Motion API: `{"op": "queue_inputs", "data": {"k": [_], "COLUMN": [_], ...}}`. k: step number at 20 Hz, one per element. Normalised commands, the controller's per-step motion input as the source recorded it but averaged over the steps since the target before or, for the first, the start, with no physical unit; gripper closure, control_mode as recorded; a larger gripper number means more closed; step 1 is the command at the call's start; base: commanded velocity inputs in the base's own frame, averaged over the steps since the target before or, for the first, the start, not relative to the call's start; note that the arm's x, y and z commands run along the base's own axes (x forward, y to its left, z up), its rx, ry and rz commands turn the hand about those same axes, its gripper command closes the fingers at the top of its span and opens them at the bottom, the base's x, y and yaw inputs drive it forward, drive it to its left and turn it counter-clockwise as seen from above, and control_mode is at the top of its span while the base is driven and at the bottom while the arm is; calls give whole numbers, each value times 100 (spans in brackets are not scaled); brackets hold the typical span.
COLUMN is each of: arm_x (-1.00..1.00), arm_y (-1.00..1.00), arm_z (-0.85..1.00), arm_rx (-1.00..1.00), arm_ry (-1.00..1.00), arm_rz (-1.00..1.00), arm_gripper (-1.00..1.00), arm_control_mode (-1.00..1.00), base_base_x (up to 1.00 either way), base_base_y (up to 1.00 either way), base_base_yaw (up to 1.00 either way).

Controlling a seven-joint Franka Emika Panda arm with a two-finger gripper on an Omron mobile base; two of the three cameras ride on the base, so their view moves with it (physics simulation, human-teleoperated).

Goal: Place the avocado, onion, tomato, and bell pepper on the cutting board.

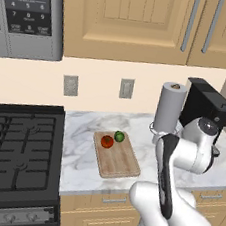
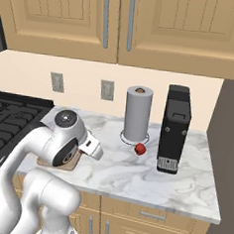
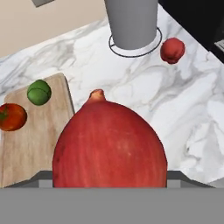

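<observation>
My gripper (image 3: pixel 109 177) is shut on the onion (image 3: pixel 109 144), a large red bulb with its tip pointing up, held above the marble counter just right of the cutting board (image 3: pixel 39 140). The green avocado (image 3: pixel 39 92) and the red tomato (image 3: pixel 12 117) lie on the board's far end. From the left base view, the tomato (image 1: pixel 106 141) and the avocado (image 1: pixel 119 136) sit side by side on the board (image 1: pixel 121 164). The small red bell pepper (image 3: pixel 172 50) rests on the counter beside the paper towel roll; the right base view shows that pepper (image 2: pixel 140 149) too.
A paper towel roll (image 2: pixel 138 113) on a wire stand and a black appliance (image 2: pixel 174 128) stand at the back of the counter. The stove (image 1: pixel 19 153) lies left of the counter, under a microwave (image 1: pixel 27 13). Cabinets hang overhead.
</observation>
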Motion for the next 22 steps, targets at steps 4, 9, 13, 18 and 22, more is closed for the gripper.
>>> {"op": "queue_inputs", "data": {"k": [4, 9, 13, 18, 22], "arm_x": [0, 0, 0, 0, 1], "arm_y": [63, 44, 44, 39, 44], "arm_z": [19, 13, 0, -1, -9], "arm_rx": [0, 3, 0, 0, 0], "arm_ry": [2, 16, 10, 0, 0], "arm_rz": [0, 0, 1, 6, 8], "arm_gripper": [100, 100, 100, 100, 100], "arm_control_mode": [-100, -100, -100, -100, -100], "base_base_x": [0, 0, 0, 0, 0], "base_base_y": [0, 0, 0, 0, 0], "base_base_yaw": [0, 0, 0, 0, 0]}}
